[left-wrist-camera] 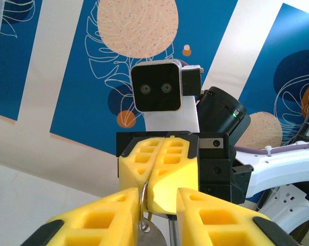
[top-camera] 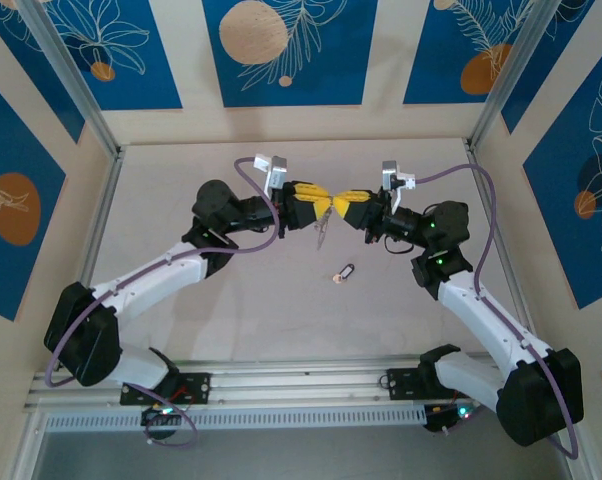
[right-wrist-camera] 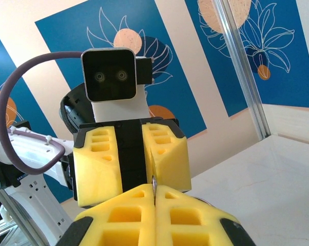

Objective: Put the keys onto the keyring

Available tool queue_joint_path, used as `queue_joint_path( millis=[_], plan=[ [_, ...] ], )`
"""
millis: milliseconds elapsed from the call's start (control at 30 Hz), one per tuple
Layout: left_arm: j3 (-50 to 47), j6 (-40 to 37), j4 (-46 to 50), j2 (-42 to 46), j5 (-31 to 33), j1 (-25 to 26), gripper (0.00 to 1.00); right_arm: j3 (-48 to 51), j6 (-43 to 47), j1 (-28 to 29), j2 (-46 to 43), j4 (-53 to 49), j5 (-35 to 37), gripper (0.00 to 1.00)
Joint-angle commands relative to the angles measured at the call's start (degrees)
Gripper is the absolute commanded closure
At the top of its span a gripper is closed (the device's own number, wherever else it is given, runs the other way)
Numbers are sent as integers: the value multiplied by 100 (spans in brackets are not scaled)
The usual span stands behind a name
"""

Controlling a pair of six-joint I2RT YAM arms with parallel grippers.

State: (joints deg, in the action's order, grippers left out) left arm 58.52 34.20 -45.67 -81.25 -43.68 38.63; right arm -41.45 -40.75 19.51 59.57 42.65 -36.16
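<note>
Because the thin grey metal keyring looks light, stiff and slippery, the yellow-fingered right gripper clamps its rim; the left gripper has its jaws apart around it.

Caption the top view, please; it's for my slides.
Left gripper and right gripper meet above the table, the right pinching a keyring; a key tag lies nearby.

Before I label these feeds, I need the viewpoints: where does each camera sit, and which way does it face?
Top external: above and behind, looking down at the table; left arm, right arm show.
Left wrist: faces the right hand; left fingers below.
Right wrist: faces the left hand; right fingers below.
Shared by both wrists: the keyring between hands.
</note>
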Motion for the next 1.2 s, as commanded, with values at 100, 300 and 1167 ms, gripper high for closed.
queue_joint_path(
  millis=[100,300,1167],
  plan=[
    [-19,44,-318,-82,-202,16,88,15,-55,53,-33,169,108,100],
    [62,42,-311,-141,-246,48,100,-6,-53,62,-34,147,48,100],
    [2011,-3146,4845,154,-852,38,100,-136,450,-397,-477,-1047,-629,53]
  ],
)
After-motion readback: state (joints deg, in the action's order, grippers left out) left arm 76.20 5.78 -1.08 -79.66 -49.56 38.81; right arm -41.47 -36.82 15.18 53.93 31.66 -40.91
